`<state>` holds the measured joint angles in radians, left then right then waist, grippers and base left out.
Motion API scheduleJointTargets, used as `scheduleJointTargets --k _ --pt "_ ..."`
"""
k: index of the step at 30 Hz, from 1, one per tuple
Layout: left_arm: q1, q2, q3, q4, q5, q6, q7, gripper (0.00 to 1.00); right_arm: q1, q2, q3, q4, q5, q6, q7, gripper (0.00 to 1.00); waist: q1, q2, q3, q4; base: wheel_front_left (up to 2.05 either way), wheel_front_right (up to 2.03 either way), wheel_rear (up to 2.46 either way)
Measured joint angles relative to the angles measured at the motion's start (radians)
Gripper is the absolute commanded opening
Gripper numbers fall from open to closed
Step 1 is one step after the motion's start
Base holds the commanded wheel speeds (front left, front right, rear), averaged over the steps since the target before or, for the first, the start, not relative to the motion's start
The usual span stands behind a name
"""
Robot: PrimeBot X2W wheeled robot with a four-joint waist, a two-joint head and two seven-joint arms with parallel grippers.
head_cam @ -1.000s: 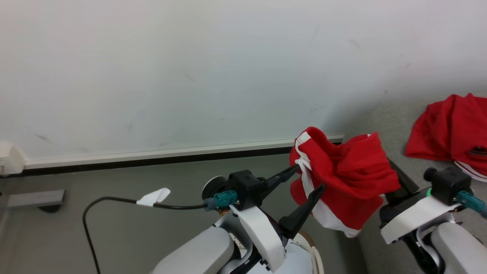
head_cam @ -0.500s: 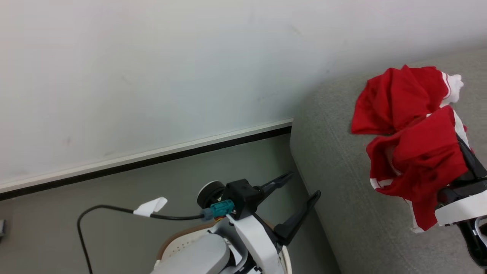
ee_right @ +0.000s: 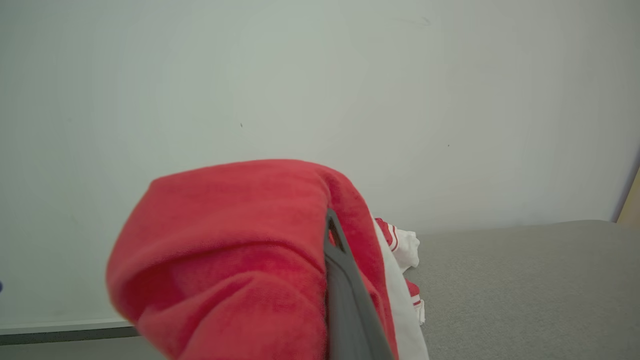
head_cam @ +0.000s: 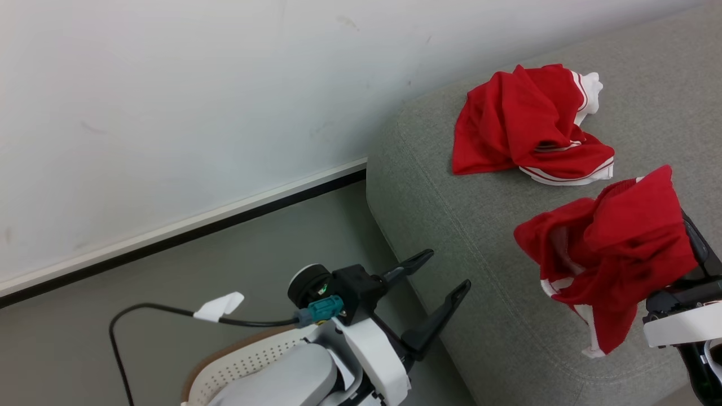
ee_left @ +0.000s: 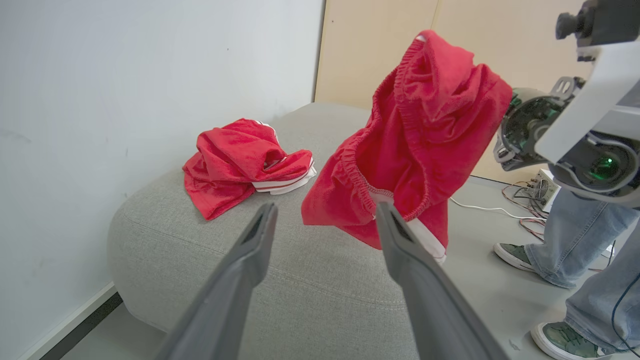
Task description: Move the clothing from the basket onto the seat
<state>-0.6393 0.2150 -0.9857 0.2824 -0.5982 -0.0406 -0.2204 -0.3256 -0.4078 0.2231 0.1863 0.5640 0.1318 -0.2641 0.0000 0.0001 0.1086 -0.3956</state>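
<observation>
Head view: grey seat point(head_cam: 451, 237) lies ahead of the left gripper point(head_cam: 447, 269), which gapes empty, basket point(head_cam: 237, 361) under its wrist. Right gripper point(head_cam: 692, 241) clamps a hanging red garment point(head_cam: 609, 254); another garment point(head_cam: 524, 124) lies on the seat beyond.

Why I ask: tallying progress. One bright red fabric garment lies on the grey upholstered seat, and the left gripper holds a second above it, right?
Not quite: the right gripper holds the hanging bright red fabric garment; the left gripper is open and empty, as the head view shows. The other red garment does lie on the grey upholstered seat.
</observation>
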Motion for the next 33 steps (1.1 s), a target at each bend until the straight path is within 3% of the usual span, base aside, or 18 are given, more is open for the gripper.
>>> scheduleJointTargets --k 6,13,25,33 --pt "-0.021 0.003 -0.007 -0.001 0.008 -0.005 0.006 1.00 -0.020 -0.002 -0.006 -0.013 0.003 0.000 0.001 0.00 0.0000 0.0000 0.042 -0.005 0.00 0.00 0.00" --pt "-0.071 0.022 -0.014 -0.028 0.026 -0.015 0.018 1.00 -0.141 -0.074 -0.014 -0.012 0.001 0.000 0.009 0.00 0.0001 0.0000 0.133 0.026 0.00 0.00 0.00" --pt "-0.157 0.072 -0.015 -0.107 0.067 -0.020 0.065 1.00 -0.350 -0.270 -0.301 -0.003 0.040 0.000 0.093 0.00 0.0002 0.0000 0.343 0.119 0.00 0.00 0.00" --pt "-0.208 0.101 -0.009 -0.151 0.091 -0.014 0.078 1.00 -0.480 -0.386 -0.365 0.162 0.163 0.000 0.187 0.00 0.0003 -0.0001 0.476 0.172 0.00 0.00 0.00"
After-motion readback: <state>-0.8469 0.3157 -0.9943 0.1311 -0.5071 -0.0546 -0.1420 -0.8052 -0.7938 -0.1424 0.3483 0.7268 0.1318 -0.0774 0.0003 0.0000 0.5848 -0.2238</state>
